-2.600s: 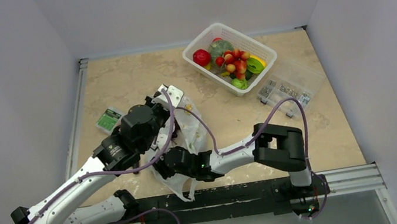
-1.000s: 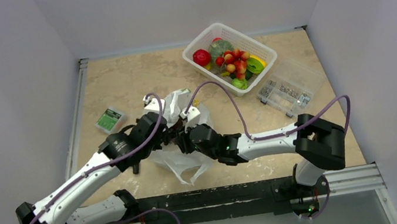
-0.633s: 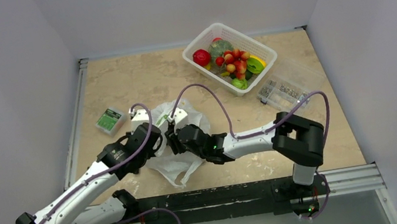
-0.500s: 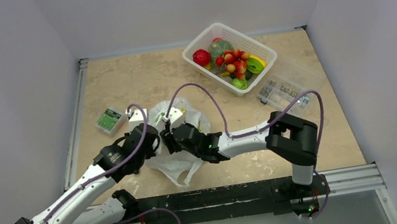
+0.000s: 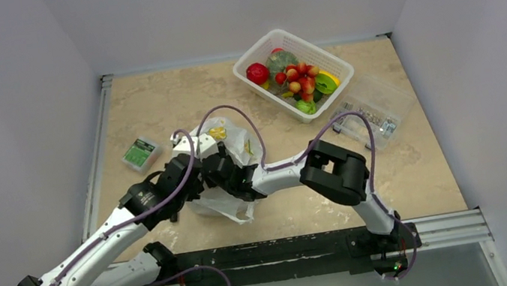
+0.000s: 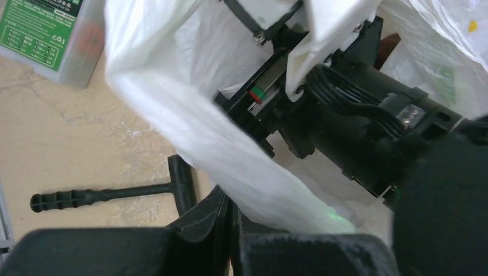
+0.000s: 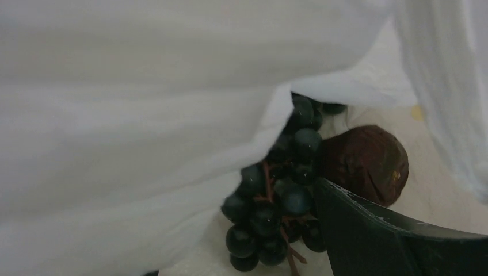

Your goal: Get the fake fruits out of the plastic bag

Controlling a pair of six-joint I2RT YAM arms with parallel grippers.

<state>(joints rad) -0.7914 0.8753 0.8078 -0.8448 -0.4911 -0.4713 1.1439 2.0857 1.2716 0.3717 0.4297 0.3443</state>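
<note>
- The left end effector [image 6: 235, 227] has its fingers close together, pinching a taut strip of the thin, crinkly, translucent white plastic bag [image 5: 229, 140].
- The right end effector [image 5: 209, 163] reaches into the plastic bag's mouth from the right. The right wrist view shows only one dark finger [image 7: 368, 236], so I cannot tell how wide it stands.
- Inside the bag, just beside that finger, lie a dark grape bunch [image 7: 276, 195] and a round dark red-brown fruit [image 7: 365, 164], touching each other. The finger's edge overlaps the near part of both; I cannot tell whether it touches them.
- White film folds over the left part of the grape bunch.
- The bag sits on the beige marbled counter [image 5: 154, 105], left of centre, with both wrists against it.
- To the left of the bag is a small clear box with a green label [image 5: 139, 152].
- A black T-handled tool [image 6: 103, 195] lies flat on the counter near the left end effector.
- At the far right, well apart from the bag, stands a white lattice plastic basket [image 5: 316, 48].
- It holds a round red fruit [image 5: 257, 73], a red-and-yellow berry bunch [image 5: 299, 80], a large green squash [image 5: 282, 59] and flat yellow and green pieces [image 5: 326, 83].
- Just beside the basket, on its near right, is a clear lidded plastic box [image 5: 375, 113].
</note>
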